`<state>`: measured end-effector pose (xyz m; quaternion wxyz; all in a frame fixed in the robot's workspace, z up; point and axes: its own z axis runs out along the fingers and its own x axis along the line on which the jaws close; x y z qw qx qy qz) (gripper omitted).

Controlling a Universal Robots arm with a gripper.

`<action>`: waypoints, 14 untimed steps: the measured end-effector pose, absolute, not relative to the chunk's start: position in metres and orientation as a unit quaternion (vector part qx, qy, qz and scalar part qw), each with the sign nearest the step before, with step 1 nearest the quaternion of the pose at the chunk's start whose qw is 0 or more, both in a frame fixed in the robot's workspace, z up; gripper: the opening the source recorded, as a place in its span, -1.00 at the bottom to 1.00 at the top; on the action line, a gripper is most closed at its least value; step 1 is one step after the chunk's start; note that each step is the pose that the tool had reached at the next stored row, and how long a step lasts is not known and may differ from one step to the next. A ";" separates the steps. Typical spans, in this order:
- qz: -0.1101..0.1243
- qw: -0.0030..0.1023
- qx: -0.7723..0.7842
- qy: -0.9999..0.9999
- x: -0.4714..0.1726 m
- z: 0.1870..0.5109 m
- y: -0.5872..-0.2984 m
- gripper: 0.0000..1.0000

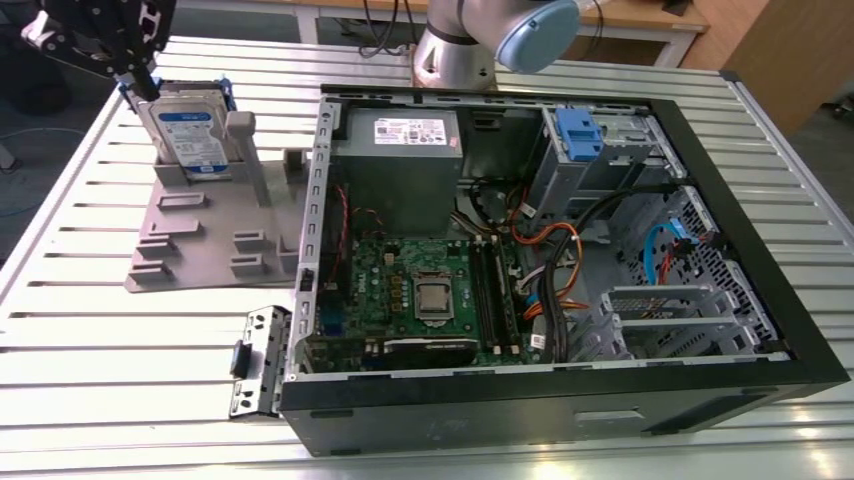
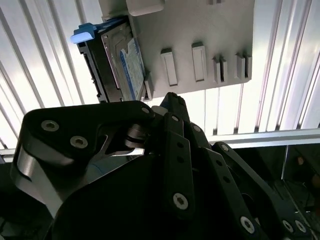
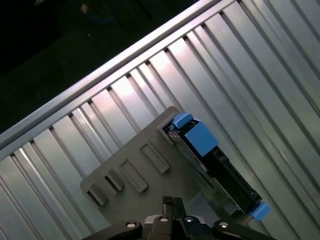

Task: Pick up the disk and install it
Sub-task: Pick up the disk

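Observation:
The disk (image 1: 187, 130) stands upright on its edge in a grey holder (image 1: 200, 235) on the slatted table, at the exterior view's upper left. It is silver-grey with a white-and-blue label and a blue frame. My black gripper (image 1: 138, 78) hangs just above the disk's top corner, on the exterior view's left, shut and holding nothing. In both wrist views the disk (image 2: 122, 62) (image 3: 220, 170) sits in the holder (image 2: 200, 30) (image 3: 135, 165) a short way beyond my gripper's tip (image 2: 170, 99) (image 3: 167, 201), apart from it.
An open computer case (image 1: 747, 330) lies on its side at the exterior view's right. It holds a green motherboard (image 1: 427, 290), a grey power supply box (image 1: 396, 160) and a drive cage with a blue tab (image 1: 577, 135). The arm's base (image 1: 461, 45) stands behind it.

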<state>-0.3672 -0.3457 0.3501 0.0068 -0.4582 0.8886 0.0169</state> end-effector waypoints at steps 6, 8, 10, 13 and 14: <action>0.017 0.006 -0.479 0.878 -0.367 0.350 -0.346 -0.80; 0.017 0.006 -0.486 0.874 -0.367 0.350 -0.346 -0.80; 0.017 0.006 -0.492 0.870 -0.367 0.350 -0.346 -0.80; 0.017 0.006 -0.502 0.865 -0.367 0.350 -0.346 -0.80; 0.017 0.006 -0.505 0.863 -0.367 0.350 -0.346 -0.80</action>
